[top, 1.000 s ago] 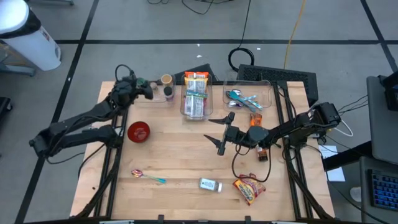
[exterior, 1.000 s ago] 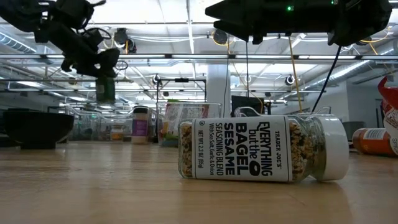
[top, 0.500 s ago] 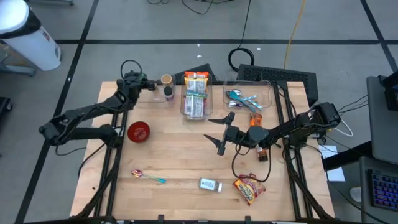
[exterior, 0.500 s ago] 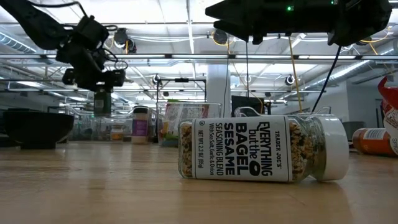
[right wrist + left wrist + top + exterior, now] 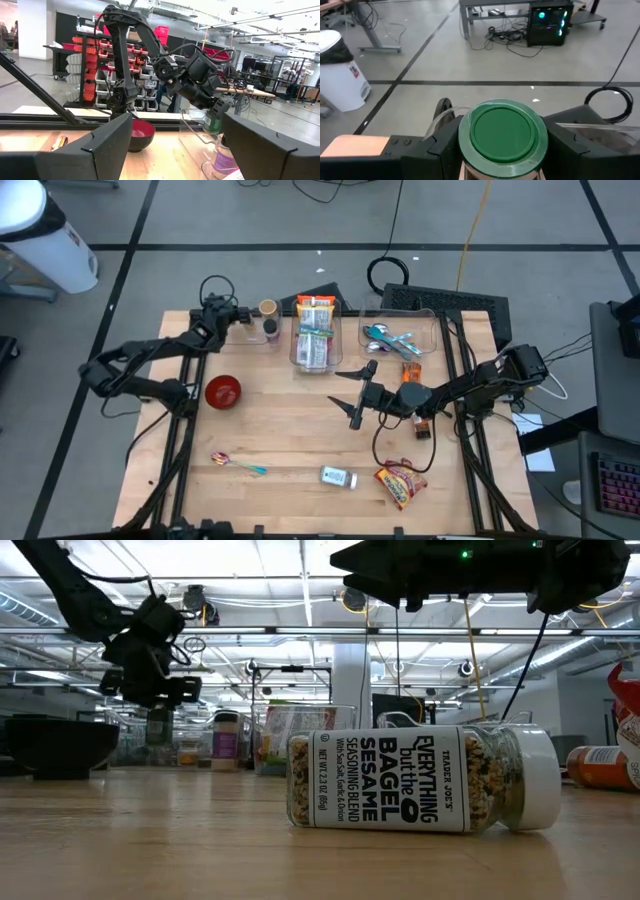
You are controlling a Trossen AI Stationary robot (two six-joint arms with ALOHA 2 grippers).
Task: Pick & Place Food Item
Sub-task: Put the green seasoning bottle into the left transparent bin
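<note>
The left pincer point(image 5: 238, 316) is closed on a green-lidded jar point(image 5: 502, 134), its two dark fingers point(image 5: 437, 150) pressing the jar's sides just under the lid, and it holds the jar up off the tabletop point(image 5: 290, 430) at the far-left corner. Right beside the pincer, toward the middle of the tabletop, stand a tan-lidded jar point(image 5: 267, 308) and a dark-lidded jar point(image 5: 271, 328) inside a clear bin whose rim is hard to trace; beyond them is a second clear bin point(image 5: 315, 332) packed with snack bars. The main risk, as I judge it, is a collision: lowering the held jar so near those two could knock one over or catch the bin wall. The grip sits high on a smooth round body, so a bump might twist the jar between the fingers or let it slip. A red bowl point(image 5: 223, 391) lies nearer the front than the pincer, off the likely path. The right pincer point(image 5: 356, 393) hangs wide open and empty over mid-tabletop, well apart from the left one. A seasoning jar point(image 5: 425, 780) lies on its side near the front edge, far from both pincers.
</note>
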